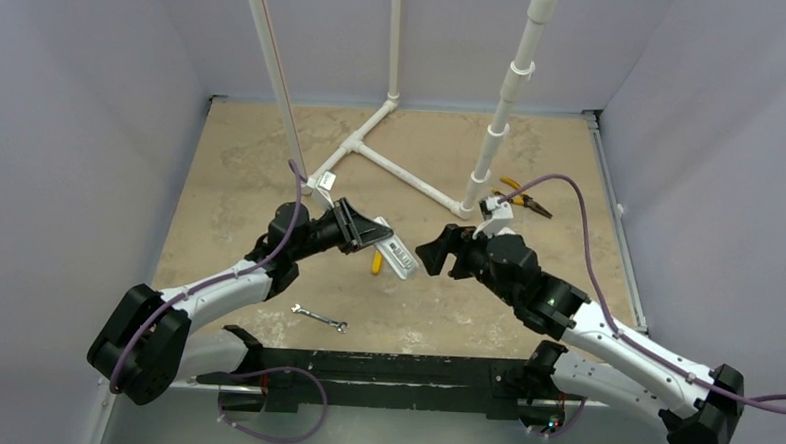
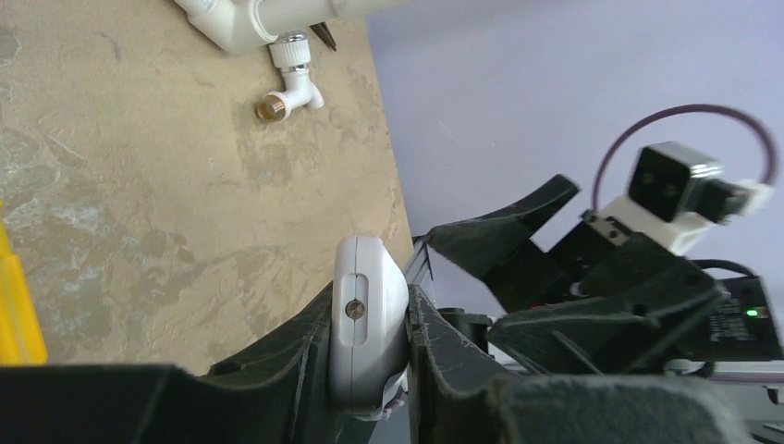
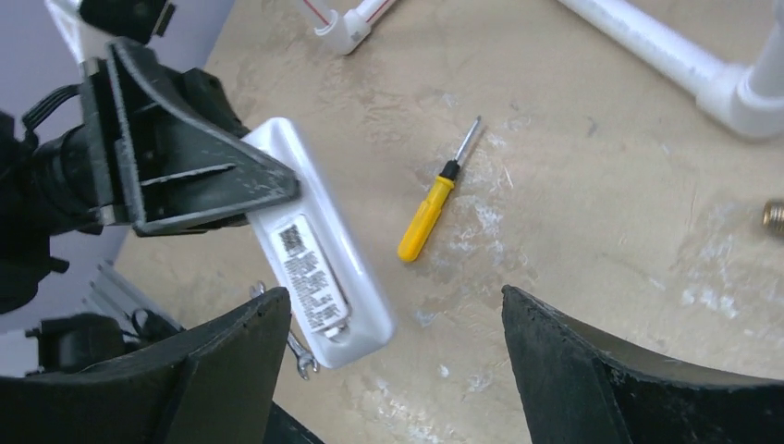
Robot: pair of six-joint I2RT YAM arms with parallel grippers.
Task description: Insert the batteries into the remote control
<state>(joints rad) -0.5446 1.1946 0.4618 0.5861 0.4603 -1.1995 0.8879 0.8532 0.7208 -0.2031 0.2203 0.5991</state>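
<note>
My left gripper (image 1: 374, 231) is shut on one end of the white remote control (image 1: 400, 255) and holds it above the table. In the left wrist view the remote (image 2: 365, 319) sits edge-on between the two fingers of that gripper (image 2: 370, 296). In the right wrist view its back (image 3: 319, 259), with a printed label, faces the camera. My right gripper (image 1: 438, 256) is open and empty, just right of the remote's free end; the remote lies near its left finger (image 3: 231, 361). No batteries are in view.
A yellow-handled screwdriver (image 3: 427, 215) lies on the table beyond the remote, also seen from above (image 1: 375, 264). A silver wrench (image 1: 320, 318) lies near the front. White PVC pipes (image 1: 392, 162) stand at the back, with yellow-handled pliers (image 1: 523, 198) beside them.
</note>
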